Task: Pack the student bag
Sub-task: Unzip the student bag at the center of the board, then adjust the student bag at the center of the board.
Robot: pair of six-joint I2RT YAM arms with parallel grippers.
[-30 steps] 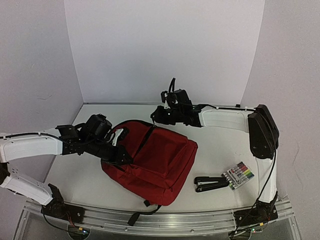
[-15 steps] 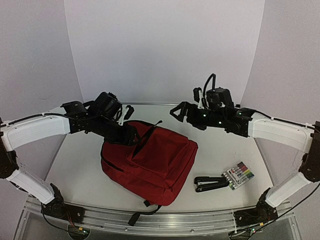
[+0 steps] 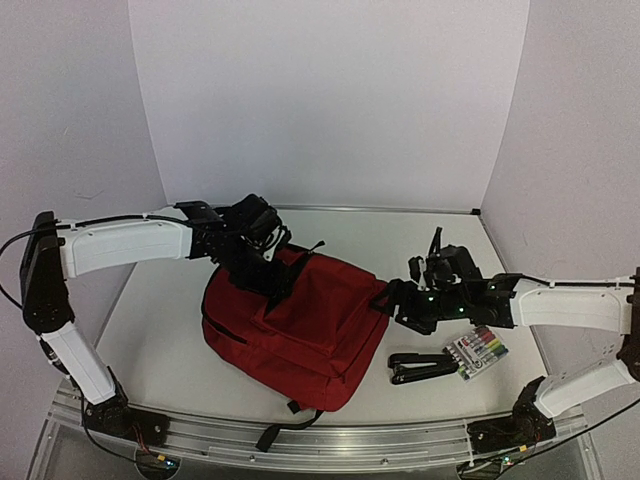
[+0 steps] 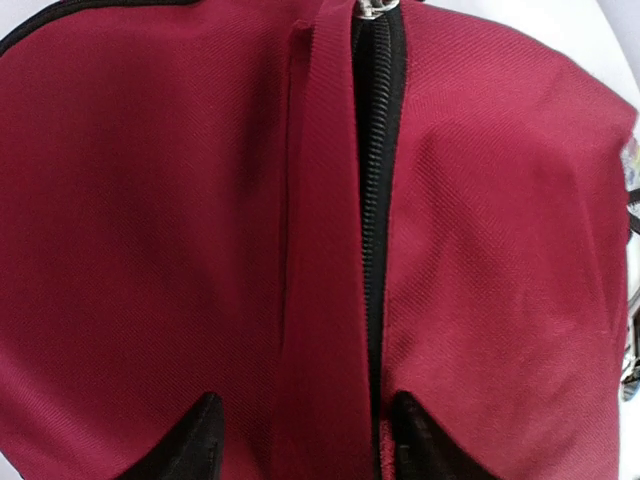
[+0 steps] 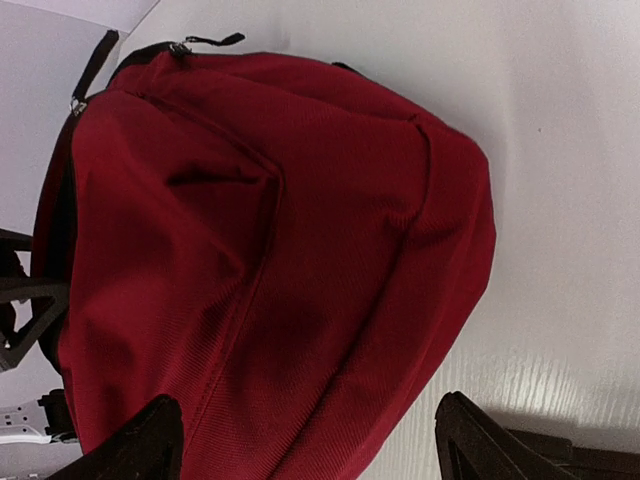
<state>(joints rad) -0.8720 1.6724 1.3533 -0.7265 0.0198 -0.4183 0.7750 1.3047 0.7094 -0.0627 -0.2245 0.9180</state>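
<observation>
- The student bag (image 3: 310, 325) is lying flat on the white table (image 3: 160, 350), filling the centre of the overhead frame, with one black strap (image 3: 270, 435) trailing toward the lower edge.
- The left claw (image 3: 278, 285) is reaching down onto the bag's upper left part. In its wrist view the two black fingers (image 4: 200, 445) are standing partly apart at the bottom of the frame, straddling a ridge of red fabric and the black zipper (image 4: 372, 200). Whether they are pinching that ridge I cannot tell.
- That stretch of zipper is running unzipped up the middle of the frame, but the bag's inside is staying hidden.
- The right claw (image 3: 384, 302) is hovering low at the bag's right edge. Its fingers (image 5: 150, 445) are spread wide in the lower corners of its wrist view and are holding nothing.
- A black stapler (image 3: 420, 368) and a pack of coloured markers (image 3: 478, 350) are lying on the table at lower right, outside the bag, just beside each other.
</observation>
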